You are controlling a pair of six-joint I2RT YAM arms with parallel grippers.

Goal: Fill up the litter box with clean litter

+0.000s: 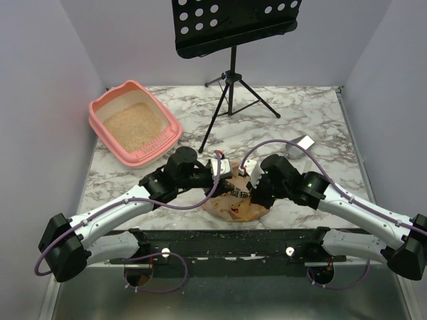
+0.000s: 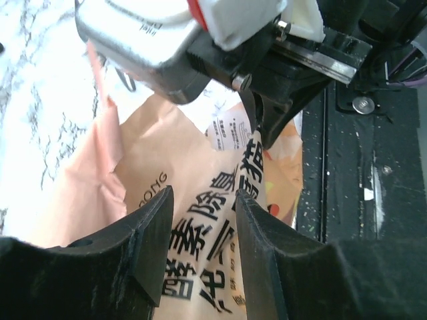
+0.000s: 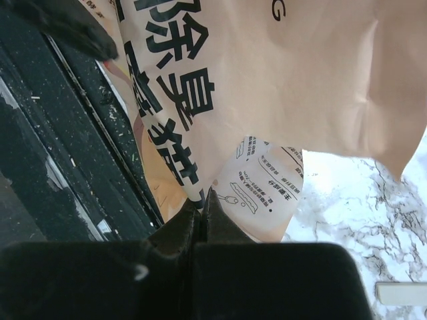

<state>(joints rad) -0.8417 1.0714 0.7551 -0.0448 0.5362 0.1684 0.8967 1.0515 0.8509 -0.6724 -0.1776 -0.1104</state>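
Left gripper (image 2: 202, 250) is hanging parted astride the bag (image 2: 167, 160); right gripper (image 3: 202, 215) is pinching the bag's edge, fully closed.

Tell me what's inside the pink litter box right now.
Beige clean litter spreads across the bottom of the litter box. The floor itself is hidden beneath the granules.

The place is a robotics lab test cell, not a home. A marble-patterned table (image 1: 307, 113) is boxed in on three sides by plain pale walls (image 1: 40, 100), and the left arm (image 1: 107, 217) and right arm (image 1: 360, 210) are bolted to a black rail (image 1: 227, 241) along its near edge. A black music stand (image 1: 230, 27) on a tripod stands towards the far edge, and the litter box (image 1: 152, 145) sits at the far left corner.
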